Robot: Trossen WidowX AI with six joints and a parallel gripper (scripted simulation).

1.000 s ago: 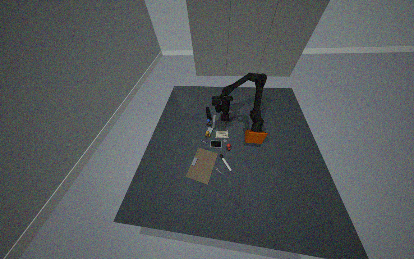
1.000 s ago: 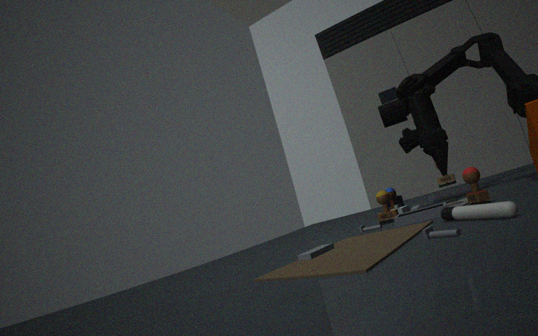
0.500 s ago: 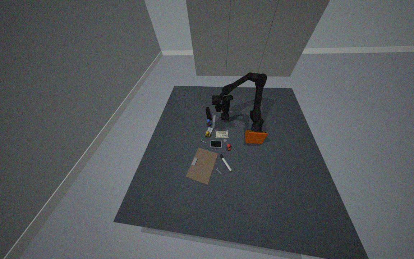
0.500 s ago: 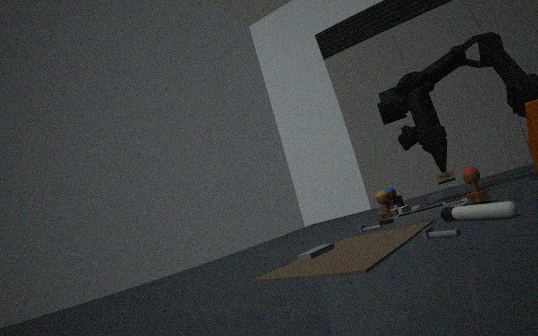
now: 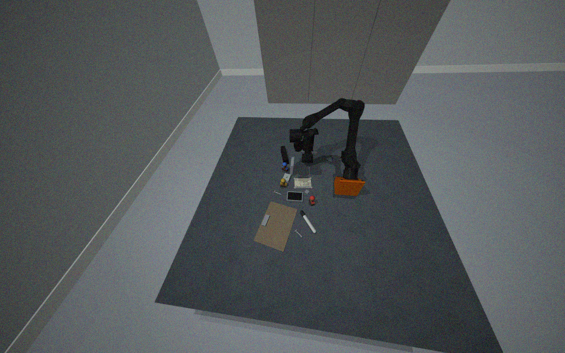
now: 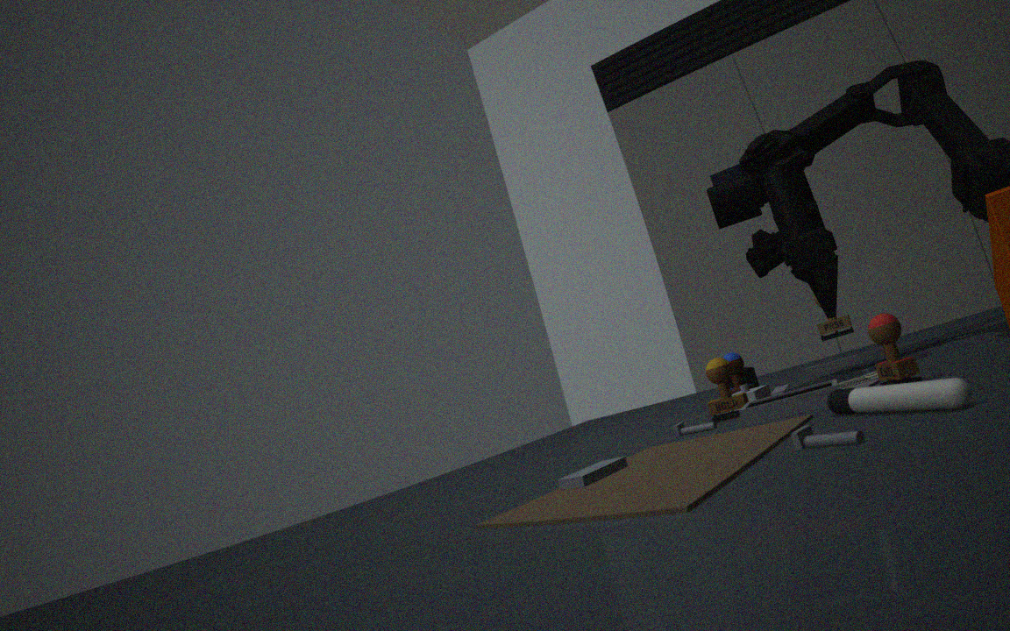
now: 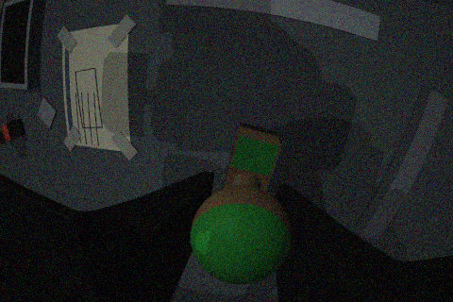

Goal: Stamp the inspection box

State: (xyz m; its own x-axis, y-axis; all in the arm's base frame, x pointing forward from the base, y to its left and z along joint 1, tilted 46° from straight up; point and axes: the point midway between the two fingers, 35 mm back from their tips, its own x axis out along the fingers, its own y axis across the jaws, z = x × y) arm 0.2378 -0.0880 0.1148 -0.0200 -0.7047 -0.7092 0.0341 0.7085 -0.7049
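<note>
From the top view, the black arm (image 5: 349, 131) reaches from its orange base (image 5: 348, 186) toward the back left of the dark counter (image 5: 363, 263). The claw (image 5: 307, 159) points down, above the counter and just behind the white card (image 5: 302, 182). The stamp in it is too small to see here. In front of the card lies the dark ink pad (image 5: 295, 196), and a red-topped stamp (image 5: 312, 200) stands beside it on the right. A yellow-topped stamp (image 5: 283, 181) and a blue-topped stamp (image 5: 284, 165) stand to the left of the card. Nearer to the camera lie a brown board (image 5: 275, 225) and a white marker (image 5: 307, 221).

In the exterior view, the claw (image 6: 828, 308) is clenched on the stamp (image 6: 835, 327) and holds it in the air, apart from the counter (image 6: 807, 533). Only the wooden block of the stamp shows under the fingertips; it has dark letters that are too small to read. The red-topped stamp (image 6: 887, 349) stands just to its right, on the counter.

In the wrist view, the stamp (image 7: 242, 221) hangs directly below the camera. It has a round green knob, a short brown neck and a block with a green top. It is upright. The card (image 7: 96, 90) lies on the counter (image 7: 264, 70) well to the left of it, taped at the corners, with a drawn box and lines on it. The ink pad (image 7: 15, 40) is at the left edge.
</note>
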